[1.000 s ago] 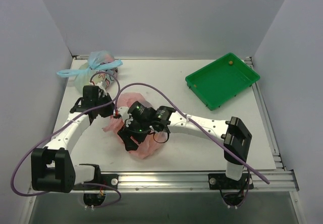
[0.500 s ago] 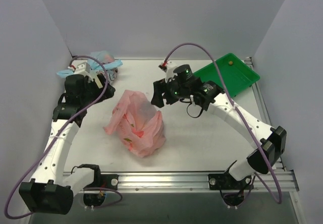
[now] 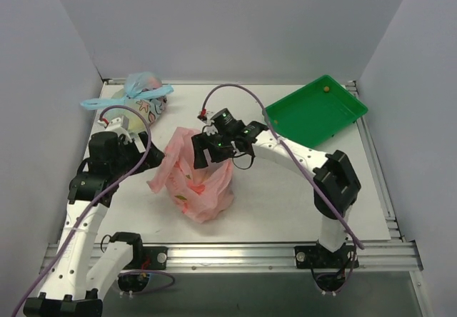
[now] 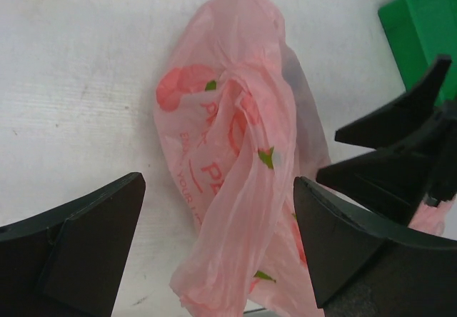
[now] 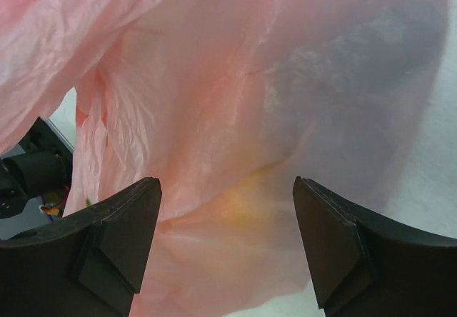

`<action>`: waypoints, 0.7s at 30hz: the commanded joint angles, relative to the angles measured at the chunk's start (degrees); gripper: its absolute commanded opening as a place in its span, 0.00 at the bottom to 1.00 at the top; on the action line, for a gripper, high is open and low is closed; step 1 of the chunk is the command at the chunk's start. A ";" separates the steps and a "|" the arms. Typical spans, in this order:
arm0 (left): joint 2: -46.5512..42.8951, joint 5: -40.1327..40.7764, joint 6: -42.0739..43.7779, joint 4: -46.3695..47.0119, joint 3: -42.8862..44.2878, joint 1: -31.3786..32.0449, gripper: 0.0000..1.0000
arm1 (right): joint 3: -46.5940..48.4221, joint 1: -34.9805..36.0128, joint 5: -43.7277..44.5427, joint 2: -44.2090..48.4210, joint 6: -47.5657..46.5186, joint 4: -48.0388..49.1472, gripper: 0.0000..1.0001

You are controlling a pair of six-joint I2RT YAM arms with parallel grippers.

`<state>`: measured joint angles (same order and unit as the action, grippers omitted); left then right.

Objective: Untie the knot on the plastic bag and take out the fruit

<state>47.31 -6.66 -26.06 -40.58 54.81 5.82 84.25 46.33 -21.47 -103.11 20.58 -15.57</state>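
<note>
The left gripper [image 4: 220, 181] is wide open and empty beside the bag [image 3: 201, 188]; the right gripper [image 5: 225, 183] stands open at its top.

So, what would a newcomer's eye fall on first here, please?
The crinkled pink plastic bag mid-table draws the eye, with the left gripper and right gripper both open close to it. Next come the bright green tray at the far right corner and a blue-tied bag at the far left.

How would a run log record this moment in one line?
pink bag: lying on table, bulging | left jaws: open, aimed at bag | right jaws: open, close at bag top | fruit: yellow-orange shape inside bag
</note>
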 commanded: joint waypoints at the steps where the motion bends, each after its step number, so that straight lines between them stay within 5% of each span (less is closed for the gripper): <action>1: -2.83 -4.15 0.40 -3.72 -2.33 0.85 0.96 | 4.25 2.62 -0.24 -3.58 1.57 2.74 0.76; 4: -3.98 -5.12 -0.13 -4.33 -4.61 1.03 0.97 | 7.50 4.21 0.73 -7.97 1.83 3.00 0.75; 7: -4.77 -5.82 -1.09 -4.42 -6.55 1.56 0.97 | 9.27 4.74 4.32 -10.70 2.18 3.00 0.60; 8: -4.86 -5.83 -1.35 -4.34 -6.82 1.91 0.97 | 9.09 4.56 7.03 -10.97 2.53 3.00 0.43; 12: -5.30 -5.12 -1.62 -4.25 -7.96 2.52 0.97 | 4.11 2.02 12.40 -7.74 4.90 4.66 0.04; 21: -1.18 -3.82 -4.43 -0.30 -8.93 8.40 0.97 | -6.55 -1.85 18.23 1.15 9.39 9.41 0.00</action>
<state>44.34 -11.18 -28.93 -44.34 45.98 11.77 78.85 43.97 -6.44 -107.11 28.14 -9.08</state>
